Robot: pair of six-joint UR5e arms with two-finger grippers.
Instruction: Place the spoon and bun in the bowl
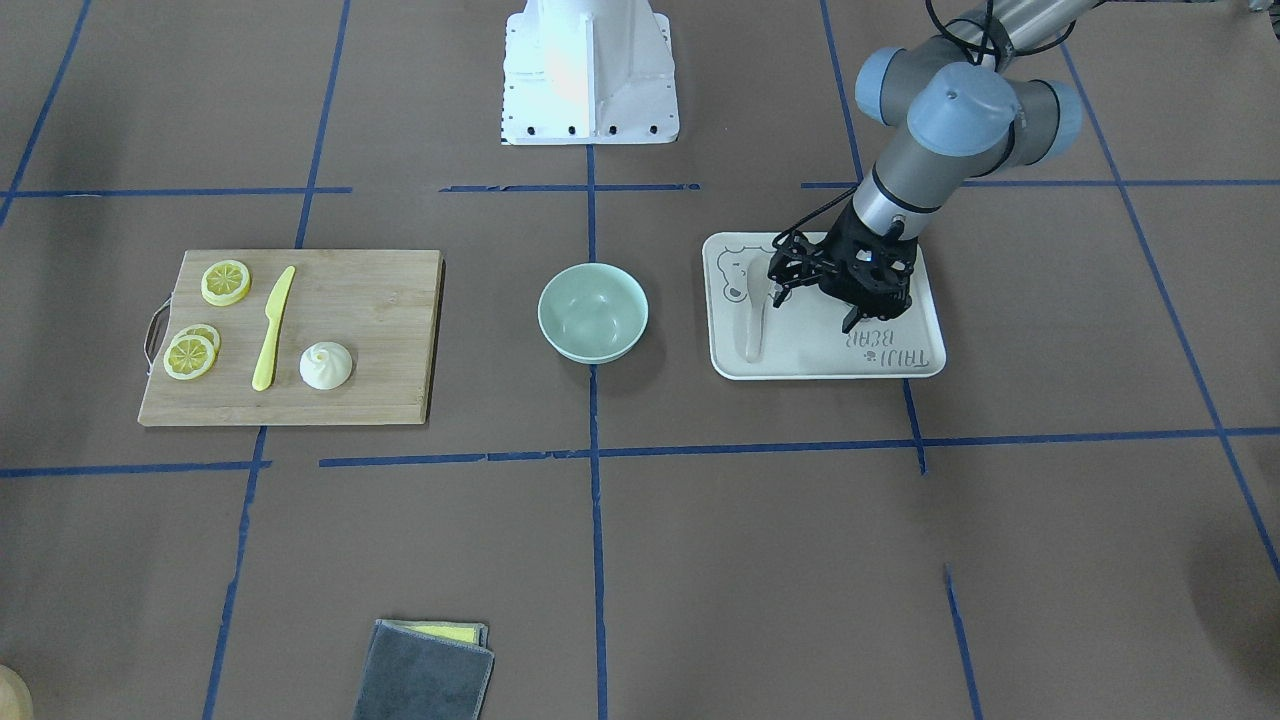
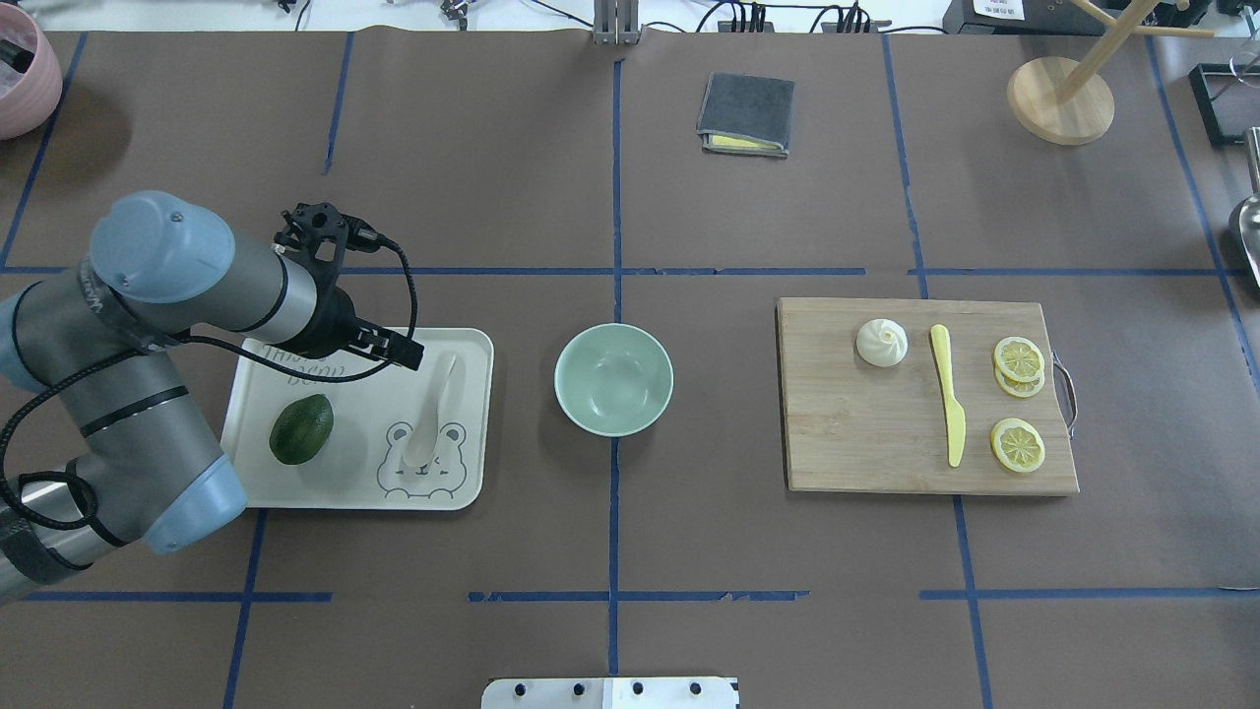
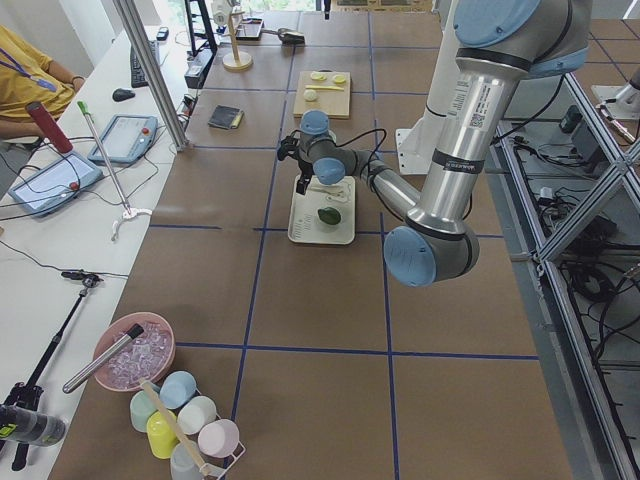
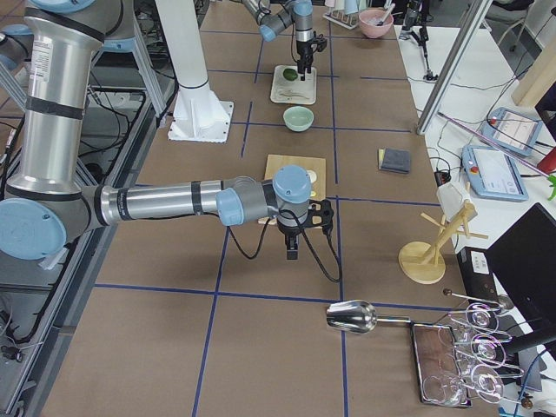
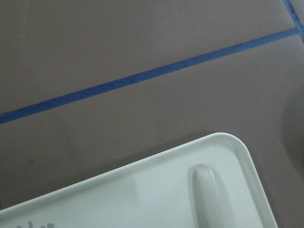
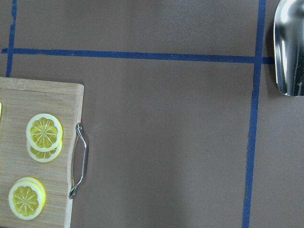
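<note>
The cream spoon (image 1: 755, 325) lies on the bear-print tray (image 1: 830, 355), handle pointing away from the robot; it also shows in the overhead view (image 2: 433, 409) and its handle end in the left wrist view (image 5: 213, 194). My left gripper (image 1: 870, 310) hangs over the tray beside the spoon's handle, apart from it, and looks open and empty. The mint-green bowl (image 1: 593, 345) stands empty at mid-table (image 2: 613, 379). The white bun (image 1: 326, 365) sits on the wooden board (image 2: 882, 342). My right gripper (image 4: 292, 252) hovers past the board's handle end; it is empty, but I cannot tell whether it is open or closed.
The cutting board (image 2: 856, 433) also carries a yellow knife (image 2: 947, 394) and lemon slices (image 2: 1019, 356). An avocado (image 2: 301, 428) lies on the tray. A grey cloth (image 2: 746, 100), a wooden stand (image 2: 1061, 98) and a metal scoop (image 6: 289, 47) sit toward the far and right edges.
</note>
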